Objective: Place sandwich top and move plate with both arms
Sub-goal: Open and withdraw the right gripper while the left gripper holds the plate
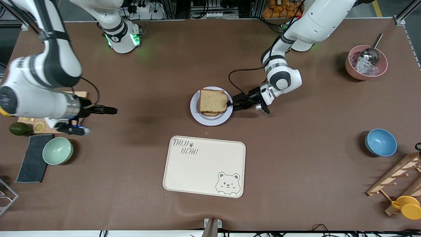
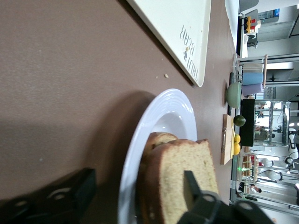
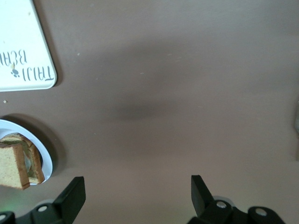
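Sandwich top (image 1: 212,101): plain brown slice, lay uppermost on the stacked sandwich on the plate (image 1: 210,120), mid-table, between the table's middle and the edge where the arm bases stood.

Plate: round, pale, rested on the table just farther from the front camera than the cream bear tray (image 1: 204,166).

Left gripper (image 1: 231,104): low at the plate's rim on the left arm's side, fingers (image 2: 189,191) spread apart, one above the slice's edge and one beside the rim; nothing clamped.

Right gripper (image 1: 113,111): over bare table toward the right arm's end, fingers (image 3: 77,193) wide apart, empty, on the move.
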{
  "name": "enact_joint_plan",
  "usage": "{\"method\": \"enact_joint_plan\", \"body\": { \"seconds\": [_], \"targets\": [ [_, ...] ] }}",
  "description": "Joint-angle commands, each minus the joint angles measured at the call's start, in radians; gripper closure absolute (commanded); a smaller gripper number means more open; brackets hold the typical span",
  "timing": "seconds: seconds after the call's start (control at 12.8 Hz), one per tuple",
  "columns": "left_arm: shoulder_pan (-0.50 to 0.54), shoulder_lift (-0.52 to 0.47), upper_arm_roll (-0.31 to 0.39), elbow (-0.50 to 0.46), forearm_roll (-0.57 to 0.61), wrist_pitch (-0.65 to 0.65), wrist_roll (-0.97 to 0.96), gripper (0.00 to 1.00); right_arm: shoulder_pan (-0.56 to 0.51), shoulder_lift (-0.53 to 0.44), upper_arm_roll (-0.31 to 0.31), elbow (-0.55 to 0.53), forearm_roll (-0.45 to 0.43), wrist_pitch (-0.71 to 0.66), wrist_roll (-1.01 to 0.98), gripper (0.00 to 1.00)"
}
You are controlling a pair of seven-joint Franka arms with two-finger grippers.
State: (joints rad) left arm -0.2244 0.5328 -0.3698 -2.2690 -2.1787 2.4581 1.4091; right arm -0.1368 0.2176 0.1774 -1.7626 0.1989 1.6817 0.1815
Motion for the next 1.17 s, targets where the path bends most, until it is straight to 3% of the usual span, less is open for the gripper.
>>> {"method": "enact_joint_plan", "body": {
  "seconds": [0.0,0.08,0.23,0.47,0.7,0.86,1.09],
  "targets": [
    [0.000,0.016,-0.003,0.003,-0.081,0.013,0.121,1.00,0.148,-0.010,-0.190,0.183,-0.015,-0.172,0.003,0.00],
    [-0.001,0.021,-0.003,0.003,-0.088,0.009,0.128,1.00,0.170,-0.012,-0.231,0.216,-0.015,-0.209,-0.008,0.00],
    [-0.001,0.021,-0.004,0.000,-0.096,0.001,0.128,1.00,0.129,-0.059,-0.237,0.255,-0.032,-0.275,-0.026,0.00],
    [0.014,0.016,-0.027,-0.015,-0.099,-0.020,0.129,1.00,0.125,-0.171,-0.225,0.253,-0.195,-0.293,-0.086,0.00],
    [0.034,0.012,-0.027,-0.036,-0.144,-0.117,0.166,1.00,0.111,-0.237,-0.226,0.245,-0.207,-0.306,-0.096,0.00],
    [0.059,0.019,-0.026,-0.056,-0.185,-0.230,0.220,1.00,0.109,-0.234,-0.228,0.252,-0.216,-0.295,-0.096,0.00],
    [0.066,0.021,-0.027,-0.057,-0.205,-0.263,0.231,1.00,0.114,-0.233,-0.225,0.255,-0.239,-0.237,-0.100,0.00]
  ]
}}
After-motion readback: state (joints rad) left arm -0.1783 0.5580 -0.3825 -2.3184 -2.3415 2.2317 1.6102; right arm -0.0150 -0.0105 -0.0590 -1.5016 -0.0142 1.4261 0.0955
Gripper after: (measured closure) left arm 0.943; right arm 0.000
